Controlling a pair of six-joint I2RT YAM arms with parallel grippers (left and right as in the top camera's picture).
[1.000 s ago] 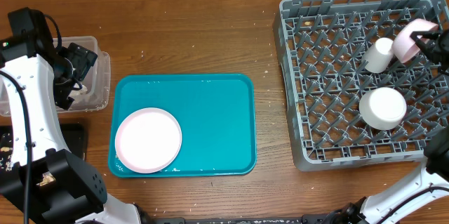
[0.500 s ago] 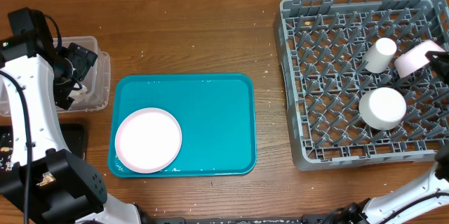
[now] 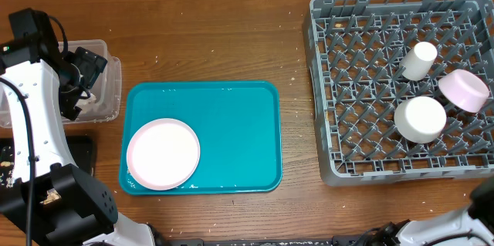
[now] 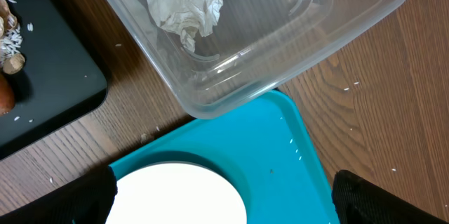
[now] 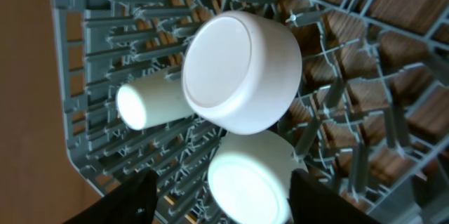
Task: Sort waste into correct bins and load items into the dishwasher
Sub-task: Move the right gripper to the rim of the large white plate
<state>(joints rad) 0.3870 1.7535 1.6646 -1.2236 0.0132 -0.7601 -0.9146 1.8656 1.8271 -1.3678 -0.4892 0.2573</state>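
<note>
Well, my right pincer (image 5: 221, 189) stands spread with nothing in it, hanging above the rack (image 3: 324, 84); the overhead view does not catch it at all. The dish (image 3: 464, 89) lies in the rack near its right edge. It is tilted, its base turned up toward my wrist camera, and propped among the pegs (image 5: 330, 104). It sits just beside the bowl (image 3: 421, 118) and a little apart from the cup (image 3: 417, 59) (which lies on its side). Neither finger touches the dish, so I judge the step in hand to be the letting-go and the getaway.

To do that well I would hold the jaws wide and rise straight off, not sweep sideways. The dish is only leaning, and a nudge could knock it flat or into the bowl. Pegs stand close all round, so the fingers should be clear of them before the arm swings toward the teal tray (image 3: 231, 123).

My left pincer (image 4: 224, 196) is spread wide too and empty. It hovers over the tub (image 4: 295, 55), where the wrapper (image 4: 184, 3) lies. The plate (image 3: 163, 153) sits in the tray's lower left corner as the overhead view has it (the only item I can see in that tray), so it looks like the next load.
</note>
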